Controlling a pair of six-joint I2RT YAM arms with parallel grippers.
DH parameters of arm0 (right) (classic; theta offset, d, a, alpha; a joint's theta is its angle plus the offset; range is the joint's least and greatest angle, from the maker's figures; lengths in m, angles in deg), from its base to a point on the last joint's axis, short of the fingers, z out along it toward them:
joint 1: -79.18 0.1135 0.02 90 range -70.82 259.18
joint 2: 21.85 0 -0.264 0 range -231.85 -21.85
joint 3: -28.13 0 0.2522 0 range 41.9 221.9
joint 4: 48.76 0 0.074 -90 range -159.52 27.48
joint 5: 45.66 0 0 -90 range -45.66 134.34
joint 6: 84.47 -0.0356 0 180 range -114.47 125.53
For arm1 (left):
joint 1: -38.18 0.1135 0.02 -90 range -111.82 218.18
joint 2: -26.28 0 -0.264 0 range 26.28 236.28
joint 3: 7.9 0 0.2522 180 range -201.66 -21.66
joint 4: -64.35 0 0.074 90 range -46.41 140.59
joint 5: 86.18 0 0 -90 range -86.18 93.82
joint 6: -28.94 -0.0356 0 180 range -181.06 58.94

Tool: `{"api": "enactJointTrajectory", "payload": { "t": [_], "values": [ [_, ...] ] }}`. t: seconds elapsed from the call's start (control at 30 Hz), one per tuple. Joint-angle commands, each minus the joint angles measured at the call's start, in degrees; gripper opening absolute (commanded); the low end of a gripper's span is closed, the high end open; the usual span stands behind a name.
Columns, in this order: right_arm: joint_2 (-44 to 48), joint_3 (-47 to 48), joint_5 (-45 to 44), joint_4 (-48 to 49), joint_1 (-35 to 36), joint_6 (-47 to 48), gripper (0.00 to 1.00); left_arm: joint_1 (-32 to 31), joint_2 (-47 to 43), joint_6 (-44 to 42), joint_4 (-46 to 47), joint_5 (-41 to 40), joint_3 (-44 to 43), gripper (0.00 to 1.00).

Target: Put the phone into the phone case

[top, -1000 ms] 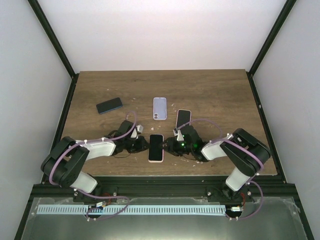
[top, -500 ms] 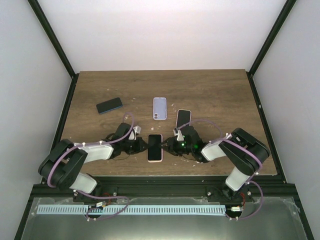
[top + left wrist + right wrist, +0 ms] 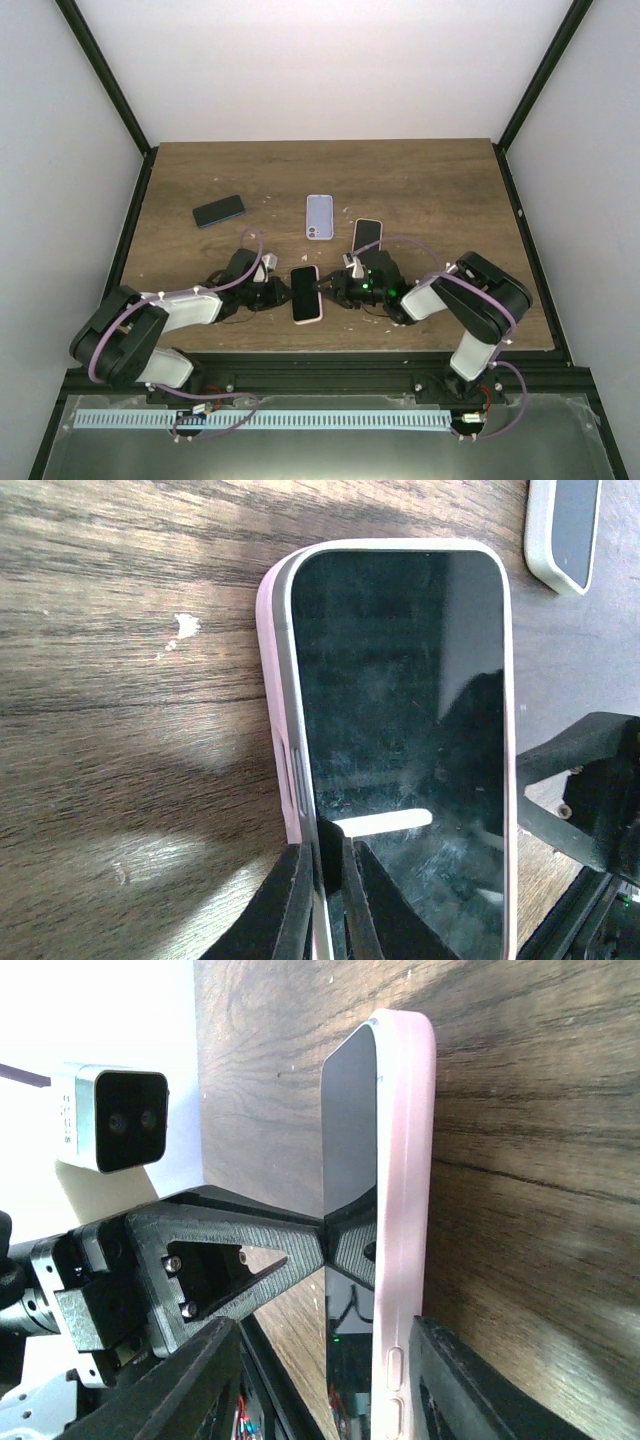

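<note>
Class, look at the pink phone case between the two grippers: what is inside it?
A phone, dark screen up, lies in the pink case, with one long edge riding above the case's rim. The phone's back and the case's floor are covered, so they cannot be seen.

Lab enclosure: white walls (image 3: 330, 70), black frame (image 3: 104, 70), table (image 3: 430, 190).

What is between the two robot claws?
A phone with a pink case lies between the left gripper and the right gripper, clearest in the top view.
</note>
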Motion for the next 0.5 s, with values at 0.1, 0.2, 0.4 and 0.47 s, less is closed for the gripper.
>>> {"api": "enactJointTrajectory", "payload": {
  "t": [0.1, 0.2, 0.4, 0.47],
  "values": [
    [-3.75, 4.20, 6.61, 7.99, 1.79, -2.18, 0.51, -0.92, 1.44, -0.77, -4.74, 1.05, 1.89, 0.11],
    [-4.99, 4.78, 8.26, 9.47, 1.79, -3.16, 0.52, -0.89, 2.30, -1.02, -5.68, 0.52, 1.41, 0.11],
    [-5.06, 5.17, 7.83, 7.85, 1.79, -3.80, 0.52, -0.80, 2.98, -1.48, -6.81, 0.42, 0.41, 0.11],
    [-4.26, 4.69, 5.65, 5.59, 1.79, -3.57, 0.51, -0.79, 3.09, -1.44, -7.19, 0.39, 0.39, 0.11]
  ]
}}
